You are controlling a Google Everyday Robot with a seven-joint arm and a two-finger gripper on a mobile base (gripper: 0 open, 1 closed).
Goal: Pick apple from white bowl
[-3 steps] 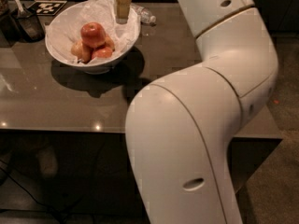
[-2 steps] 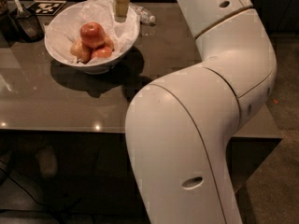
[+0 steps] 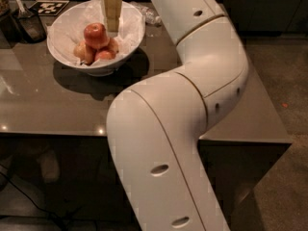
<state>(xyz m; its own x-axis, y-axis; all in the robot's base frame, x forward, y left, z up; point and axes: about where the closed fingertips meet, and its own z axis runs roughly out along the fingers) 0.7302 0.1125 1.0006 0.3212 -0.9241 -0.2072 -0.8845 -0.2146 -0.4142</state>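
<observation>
Leftward and lower now, the gripper [image 3: 112, 19] hangs just right of the red apple [image 3: 96, 35] in the white bowl [image 3: 126, 53]; whether it is spread, I cannot tell. Centre over the apple before closing.

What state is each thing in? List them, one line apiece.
apple: on top of the pile in the bowl, not lifted.
bowl: upright on the table, paper-lined, holding several apples.
paler apples: low in the bowl, under the red one.
gripper: pointing down into the bowl, close beside the apple; contact cannot be told.
table: glossy, carrying the bowl.
</observation>
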